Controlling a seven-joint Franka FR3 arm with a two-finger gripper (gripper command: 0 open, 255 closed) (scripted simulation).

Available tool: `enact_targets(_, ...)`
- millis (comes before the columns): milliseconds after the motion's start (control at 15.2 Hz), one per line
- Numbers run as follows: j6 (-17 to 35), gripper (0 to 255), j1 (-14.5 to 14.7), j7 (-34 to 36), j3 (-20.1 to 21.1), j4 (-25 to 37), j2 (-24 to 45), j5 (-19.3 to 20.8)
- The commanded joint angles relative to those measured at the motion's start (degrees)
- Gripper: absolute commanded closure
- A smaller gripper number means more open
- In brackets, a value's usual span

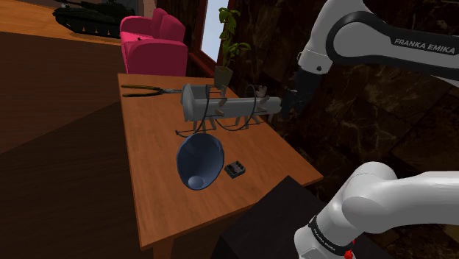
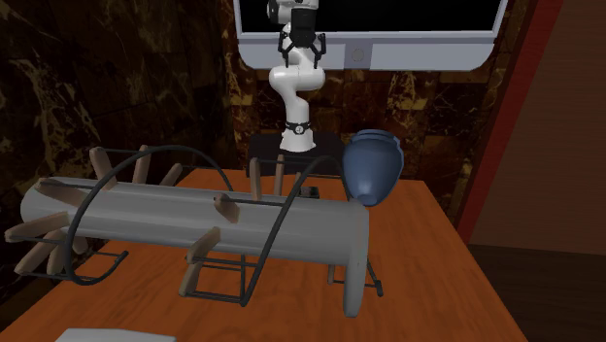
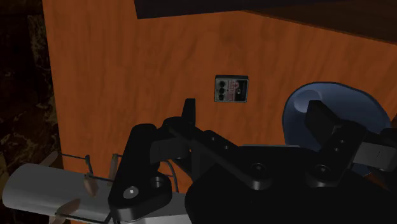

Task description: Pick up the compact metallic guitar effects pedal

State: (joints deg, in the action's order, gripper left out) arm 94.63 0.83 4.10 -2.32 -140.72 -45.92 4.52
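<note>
Shoulder view first: the white arm carries the words "FRANKA EMIKA" in pale letters on its upper link. A smaller marking on the lower link near the stand is too small to read. The pedal is a small dark box with three round black knobs in a row and a pale label beside them, and I cannot read the writing on that label. It lies flat on the wooden desk, just beside the blue vase on the shoulder view's right, near the desk edge that faces the stand. Nothing touches it. The one container is the vase. Its inner wall shows blue, with a pale round spot deep at the narrow end, but I cannot tell if anything is inside. The pincer hangs above the desk with its two black fingers standing apart and nothing between them. It is well apart from the pedal. In the shoulder view it is close to the end of a long grey cylinder with wooden pegs and wire hoops.
</note>
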Motion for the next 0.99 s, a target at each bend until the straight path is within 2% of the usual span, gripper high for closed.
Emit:
enact_targets(0,0.0,0,0.0,0.0,0.0,0.0,0.0,0.0)
enact_targets(462,15.0,0,-3.7,18.5,7.4,-8.7,6.2,-1.1)
enact_targets(924,30.1,0,-8.9,38.4,14.9,-11.7,19.2,0.8)
